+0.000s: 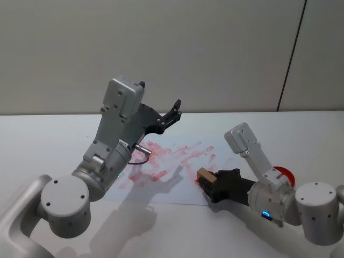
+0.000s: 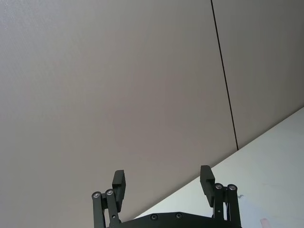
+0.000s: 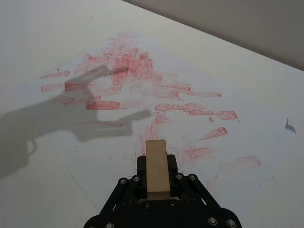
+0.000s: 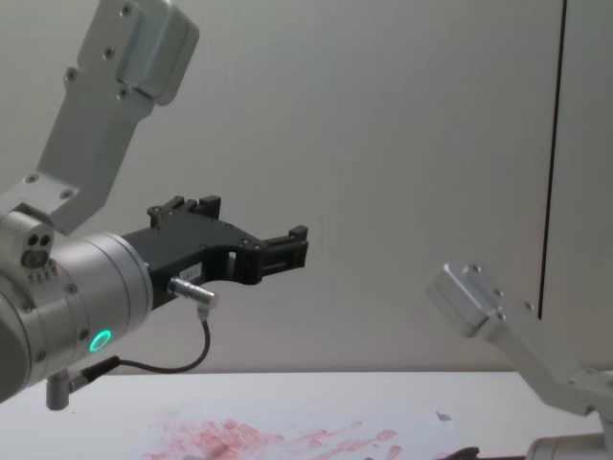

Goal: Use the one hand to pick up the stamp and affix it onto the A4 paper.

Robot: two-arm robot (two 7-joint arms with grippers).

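The small light-brown wooden stamp block (image 3: 156, 161), clamped in the black right tool (image 1: 207, 181), points its long axis across the white red-smudged A4 paper sheet (image 3: 109, 152) from that paper's near right edge. The left tool (image 2: 164, 183) hangs above the paper, spread wide.

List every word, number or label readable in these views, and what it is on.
No readable text anywhere.
A4 paper: smudged red ink prints, no legible characters.
Stamp, clamped in the right gripper over the paper: bare wood, unmarked.
Left gripper, raised and open: small white label, too blurry to read.
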